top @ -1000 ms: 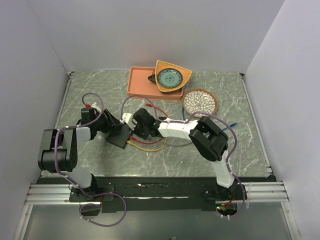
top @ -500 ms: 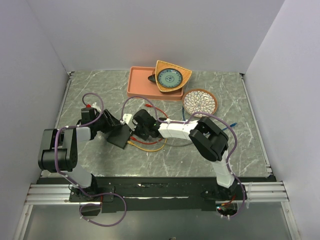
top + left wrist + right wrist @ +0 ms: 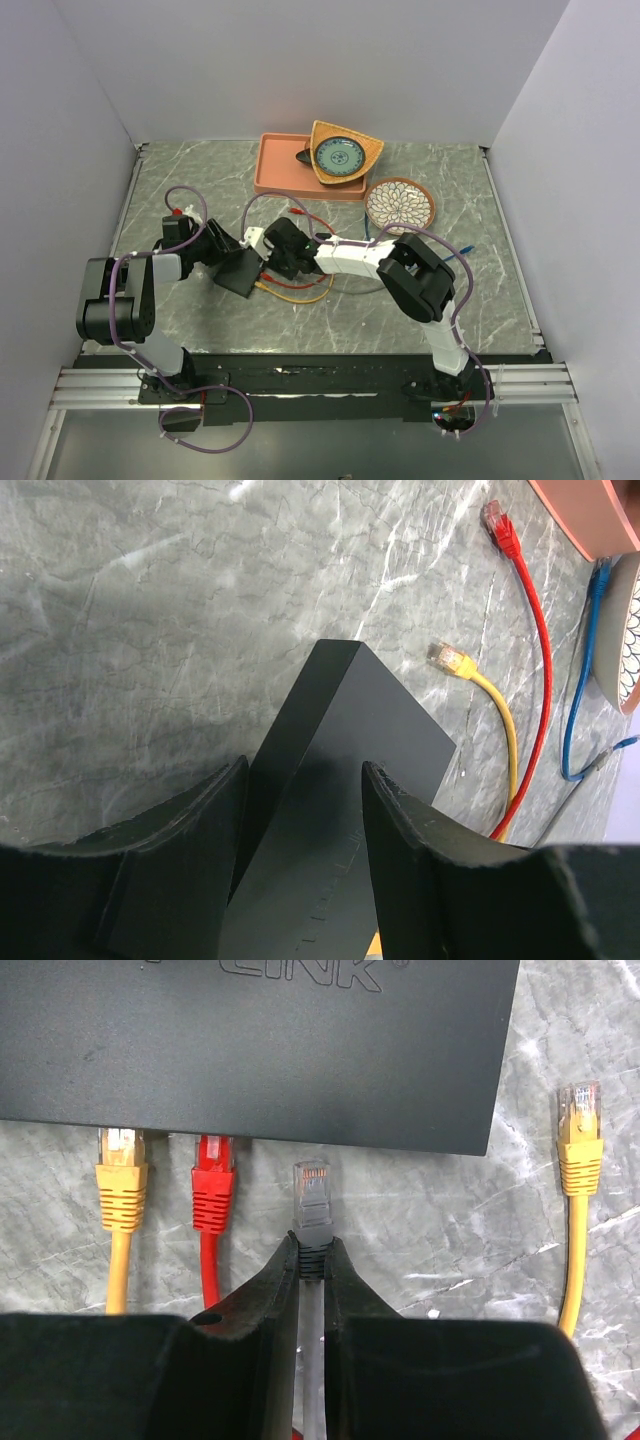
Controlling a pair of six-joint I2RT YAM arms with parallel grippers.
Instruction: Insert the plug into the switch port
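Observation:
The switch [image 3: 238, 271] is a flat black box left of centre on the table. My left gripper [image 3: 218, 252] is shut on the switch's end; in the left wrist view its fingers [image 3: 215, 810] straddle the switch [image 3: 370, 720]. My right gripper [image 3: 312, 1252] is shut on a grey plug [image 3: 312, 1195]. The plug points at the switch's port edge [image 3: 260, 1050], with its tip a little short of that edge. A yellow plug [image 3: 120, 1175] and a red plug [image 3: 212, 1188] sit in ports to its left. In the top view my right gripper [image 3: 272, 255] is just right of the switch.
A loose yellow plug [image 3: 579, 1135] lies right of the switch, and red [image 3: 500, 525] and blue [image 3: 575, 680] cables trail over the marble. A salmon tray [image 3: 275, 170], a wooden bowl with a teal plate [image 3: 340, 155] and a patterned plate [image 3: 400, 203] stand at the back.
My right gripper has edged a little left toward the switch with the grey plug. The left gripper and the switch have stayed put.

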